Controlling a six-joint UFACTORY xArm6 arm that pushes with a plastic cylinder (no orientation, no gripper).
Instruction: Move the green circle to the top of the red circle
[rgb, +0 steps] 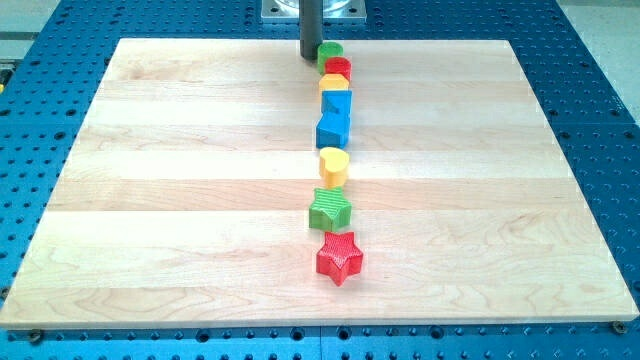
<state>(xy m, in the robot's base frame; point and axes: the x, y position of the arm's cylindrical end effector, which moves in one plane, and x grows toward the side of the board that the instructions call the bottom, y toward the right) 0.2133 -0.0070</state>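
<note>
The green circle lies near the view's top edge of the wooden board, just above and touching the red circle. My tip is at the end of the dark rod, right beside the green circle on its left, close to or touching it. Below the red circle the blocks run down in a column.
Down the column lie a yellow block, a blue block, a blue block, a yellow heart, a green star and a red star. The board rests on a blue perforated table.
</note>
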